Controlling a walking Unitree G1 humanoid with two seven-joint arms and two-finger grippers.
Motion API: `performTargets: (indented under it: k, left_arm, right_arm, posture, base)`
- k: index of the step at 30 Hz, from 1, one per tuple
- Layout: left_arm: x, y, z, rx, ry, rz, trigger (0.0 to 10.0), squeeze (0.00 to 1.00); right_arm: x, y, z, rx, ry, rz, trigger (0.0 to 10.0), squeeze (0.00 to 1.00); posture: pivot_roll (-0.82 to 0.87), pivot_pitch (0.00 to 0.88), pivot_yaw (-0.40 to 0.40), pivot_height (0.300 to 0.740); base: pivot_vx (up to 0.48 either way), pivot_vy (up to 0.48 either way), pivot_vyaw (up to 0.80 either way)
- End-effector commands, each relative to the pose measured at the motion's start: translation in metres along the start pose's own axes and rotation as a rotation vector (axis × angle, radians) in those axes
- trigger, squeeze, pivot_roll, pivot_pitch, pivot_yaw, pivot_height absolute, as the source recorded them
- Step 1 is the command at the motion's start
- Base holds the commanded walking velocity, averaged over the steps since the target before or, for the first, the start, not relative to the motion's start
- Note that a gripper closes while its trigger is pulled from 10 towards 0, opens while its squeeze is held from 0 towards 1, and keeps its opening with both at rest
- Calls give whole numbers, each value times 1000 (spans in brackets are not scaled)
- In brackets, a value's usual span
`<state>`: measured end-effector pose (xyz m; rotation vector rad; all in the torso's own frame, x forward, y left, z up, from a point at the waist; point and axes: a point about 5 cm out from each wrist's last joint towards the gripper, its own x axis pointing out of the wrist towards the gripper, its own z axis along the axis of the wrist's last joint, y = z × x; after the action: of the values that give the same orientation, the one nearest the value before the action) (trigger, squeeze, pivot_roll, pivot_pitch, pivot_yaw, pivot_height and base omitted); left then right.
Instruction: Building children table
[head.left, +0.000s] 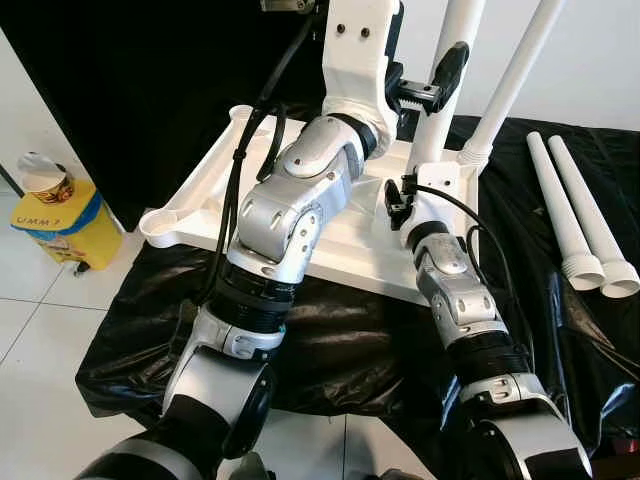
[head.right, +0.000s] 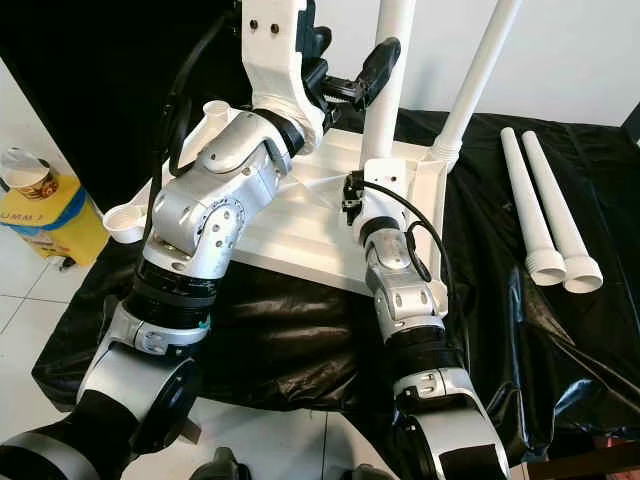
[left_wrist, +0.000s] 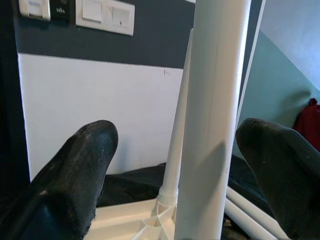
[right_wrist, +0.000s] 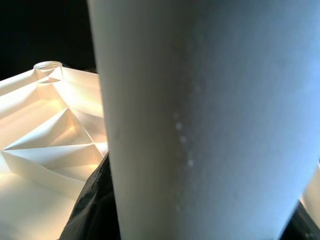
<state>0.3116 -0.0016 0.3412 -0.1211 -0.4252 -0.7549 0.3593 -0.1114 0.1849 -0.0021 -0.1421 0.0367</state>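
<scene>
A white plastic tabletop (head.left: 200, 200) lies upside down on a black sheet (head.left: 360, 340). Two white legs are upright: a nearer leg (head.left: 432, 140) held over the tabletop and a farther leg (head.left: 510, 80) in a right corner socket. My left gripper (head.left: 432, 85) is raised high around the nearer leg, open, with one finger on each side and gaps showing in the left wrist view (left_wrist: 210, 125). My right gripper (head.left: 400, 200) is low at that leg's lower end. In the right wrist view the leg (right_wrist: 200, 115) sits tight between its dark fingers (right_wrist: 90, 210).
Two loose white legs (head.left: 575, 215) lie side by side on the sheet at the right. The tabletop's left corner sockets (head.left: 160, 222) stand open. A yellow container (head.left: 60, 225) with a paper cup (head.left: 45, 178) on top is on the tile floor at the left.
</scene>
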Motion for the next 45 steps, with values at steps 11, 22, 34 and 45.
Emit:
performTargets:
  k: [11,22,34,45]
  left_arm:
    - [-22,15,-20,131,21,69,10000,0]
    - [-47,9,-42,131,101,-80,10000,0]
    - [-70,1,-53,160,166,-246,10000,0]
    - [-89,-5,-65,201,230,-366,10000,0]
  right_arm:
    - [-3,-30,4,-34,-44,-81,10000,0]
    - [-17,-51,9,-62,-108,-102,10000,0]
    - [-29,-65,12,-90,-147,-94,10000,0]
    - [-57,-62,8,-72,-185,-85,10000,0]
  posture:
    - [84,74,-38,740]
    - [80,96,-28,740]
    - [68,103,-11,740]
    - [70,98,4,740]
  base:
    - [0,0,0]
    - [0,0,0]
    - [0,0,0]
    - [0,0,0]
